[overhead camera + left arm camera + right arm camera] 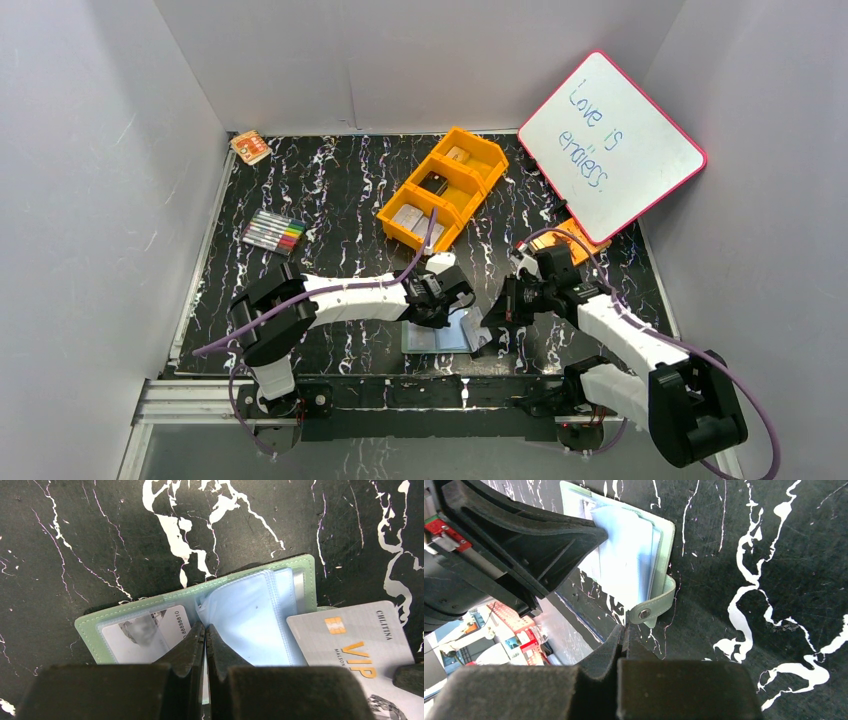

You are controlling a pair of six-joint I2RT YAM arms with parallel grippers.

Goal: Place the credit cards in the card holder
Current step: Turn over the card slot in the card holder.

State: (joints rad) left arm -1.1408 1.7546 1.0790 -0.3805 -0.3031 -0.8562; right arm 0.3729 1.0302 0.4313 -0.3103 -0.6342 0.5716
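The grey-green card holder [100, 625] lies open near the table's front edge, also in the top view [425, 338]. Its left pocket holds a white card [145, 632]. My left gripper [205, 626] is shut on the edge of a pale blue clear pocket [245, 620] at the fold. My right gripper [624, 627] is shut on a silver VIP credit card [350, 640], whose corner lies over the holder's right edge. The snap tab [651, 607] sticks out beside it. More cards lie in the orange tray: silver-grey [408, 215], black [432, 183], tan [457, 155].
The orange three-compartment tray [478, 160] stands at mid-back. A set of coloured markers [272, 232] lies to the left and an orange patterned packet [250, 147] in the back left corner. A pink-framed whiteboard [610, 145] leans at the back right. Grey walls enclose the table.
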